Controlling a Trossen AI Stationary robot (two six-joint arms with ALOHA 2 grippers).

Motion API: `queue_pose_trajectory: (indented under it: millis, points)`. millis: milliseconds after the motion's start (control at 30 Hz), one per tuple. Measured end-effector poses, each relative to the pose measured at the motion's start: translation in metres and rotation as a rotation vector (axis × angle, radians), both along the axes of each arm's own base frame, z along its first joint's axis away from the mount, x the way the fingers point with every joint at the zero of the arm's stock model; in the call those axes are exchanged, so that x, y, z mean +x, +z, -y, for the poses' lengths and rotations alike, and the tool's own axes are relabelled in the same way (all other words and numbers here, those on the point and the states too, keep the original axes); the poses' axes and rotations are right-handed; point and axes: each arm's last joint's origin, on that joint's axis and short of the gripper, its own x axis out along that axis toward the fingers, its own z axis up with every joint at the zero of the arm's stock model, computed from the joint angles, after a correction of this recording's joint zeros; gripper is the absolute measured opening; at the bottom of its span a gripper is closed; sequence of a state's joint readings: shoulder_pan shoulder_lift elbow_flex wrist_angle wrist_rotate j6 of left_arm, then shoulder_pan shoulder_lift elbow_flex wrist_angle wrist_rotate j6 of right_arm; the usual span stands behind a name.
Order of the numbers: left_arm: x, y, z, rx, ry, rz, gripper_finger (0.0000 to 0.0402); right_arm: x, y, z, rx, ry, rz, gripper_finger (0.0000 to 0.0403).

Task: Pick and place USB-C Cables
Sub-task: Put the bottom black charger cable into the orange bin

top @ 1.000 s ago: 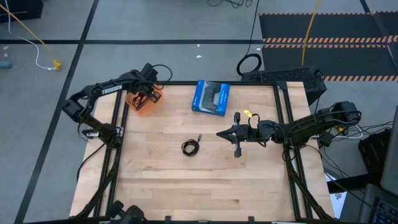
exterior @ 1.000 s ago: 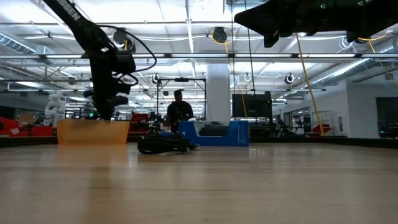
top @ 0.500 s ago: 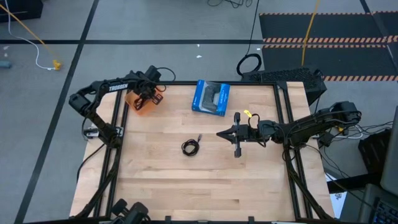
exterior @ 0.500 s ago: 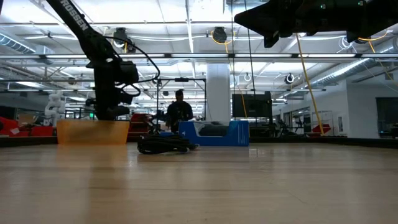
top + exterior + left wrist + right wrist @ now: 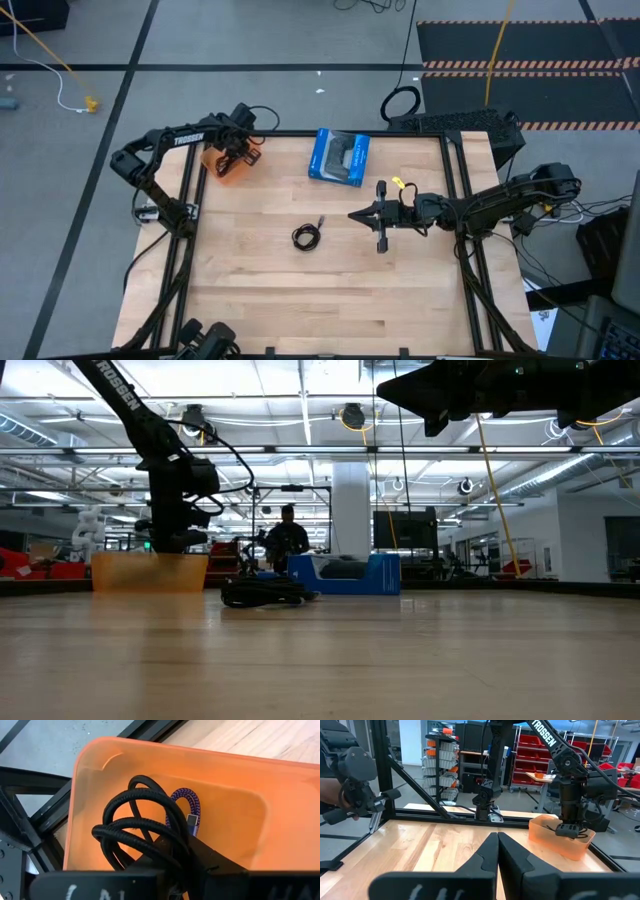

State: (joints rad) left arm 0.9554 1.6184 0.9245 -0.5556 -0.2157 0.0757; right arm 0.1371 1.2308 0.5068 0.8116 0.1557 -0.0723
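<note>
In the high view my left gripper (image 5: 235,155) is down inside the orange bin (image 5: 222,168) at the table's far left corner. The left wrist view shows it shut on a coiled black USB-C cable (image 5: 135,830), with the blue-purple cable (image 5: 187,805) lying on the bin's floor beside it. A second black coiled cable (image 5: 306,236) lies flat on the wood near the table's middle. My right gripper (image 5: 350,214) hovers shut, to the right of that cable and well above the table, touching nothing. My left gripper pinches strands of the black coil (image 5: 172,847) at its near side, coming from above and pointing down into the bin. Both fingers show; the loops hide part of one. The coil spreads ahead of the fingers, and its far loops (image 5: 145,785) reach the bin's floor.
A blue box (image 5: 340,156) holding a dark object sits at the far edge, right of the bin. The black table frame runs along the left and right sides. A person (image 5: 287,535) stands in the room behind. Bare wood fills the near half of the table.
My left arm's elbow has swung toward the table's far edge. Its gripper has stayed in the orange bin, shifting slightly downward. The right arm and the cable on the table have kept still.
</note>
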Motion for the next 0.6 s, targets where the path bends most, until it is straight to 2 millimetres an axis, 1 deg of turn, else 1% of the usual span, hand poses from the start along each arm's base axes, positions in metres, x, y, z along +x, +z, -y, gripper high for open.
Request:
queue_pose_trajectory:
  millis: [467,533,600]
  points:
    - [-0.0006,-0.0004,0.0016,-0.016,0.016,-0.002,0.0038,0.0000,-0.0001,0.0000,0.000,0.000,-0.001,0.0000]
    - [-0.0010,-0.0006,0.0021,-0.022,0.016,-0.006,0.0045,0.0000,-0.0001,0.0000,0.000,0.000,-0.001,0.0000]
    - [-0.0014,-0.0007,0.0026,-0.028,0.016,-0.010,0.0060,0.0000,-0.0001,0.0000,0.000,0.000,-0.001,0.0000]
